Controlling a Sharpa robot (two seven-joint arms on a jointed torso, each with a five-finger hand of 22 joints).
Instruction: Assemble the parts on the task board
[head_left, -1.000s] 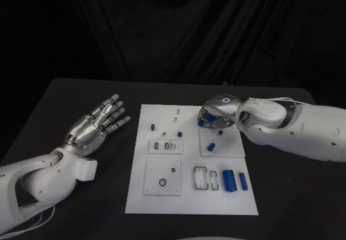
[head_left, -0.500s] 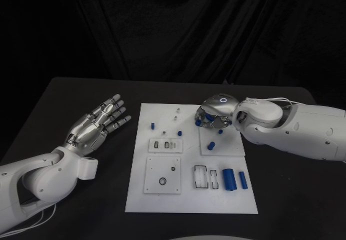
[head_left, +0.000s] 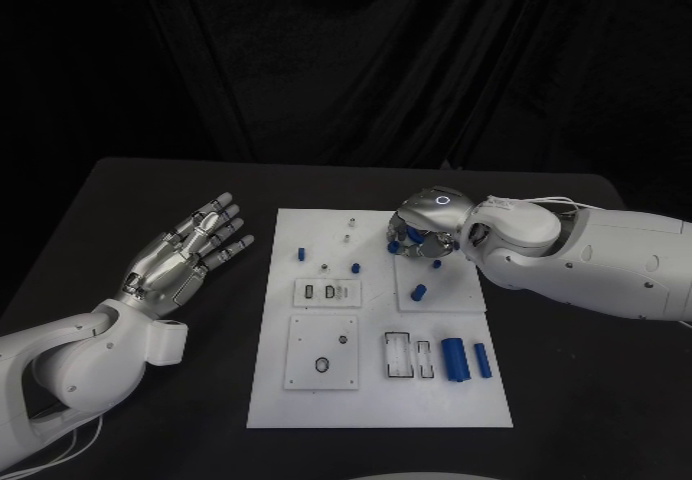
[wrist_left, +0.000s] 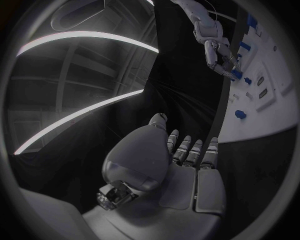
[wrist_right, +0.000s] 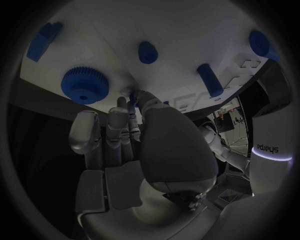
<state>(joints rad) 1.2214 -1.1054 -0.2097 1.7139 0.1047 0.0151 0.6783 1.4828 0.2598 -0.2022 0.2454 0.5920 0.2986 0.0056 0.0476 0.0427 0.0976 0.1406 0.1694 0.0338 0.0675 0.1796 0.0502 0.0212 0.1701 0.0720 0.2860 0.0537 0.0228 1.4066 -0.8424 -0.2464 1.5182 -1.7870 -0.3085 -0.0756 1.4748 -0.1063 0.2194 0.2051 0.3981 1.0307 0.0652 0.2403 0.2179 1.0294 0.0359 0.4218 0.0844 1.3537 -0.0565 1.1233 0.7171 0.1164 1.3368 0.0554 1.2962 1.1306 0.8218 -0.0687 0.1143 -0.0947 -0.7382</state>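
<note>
Board (head_left: 378, 400), white, mid-table: right hand (head_left: 427, 232) over its far right section, fingers bunched downward among blue parts; whether it grips one cannot be told. Right wrist view alone reveals a blue gear (wrist_right: 85, 85) lying on the board just beyond the fingertips (wrist_right: 134, 100), hidden under the hand from above. Left hand (head_left: 180, 255) off the board's left edge, palm up, fingers spread, holding nothing.
</note>
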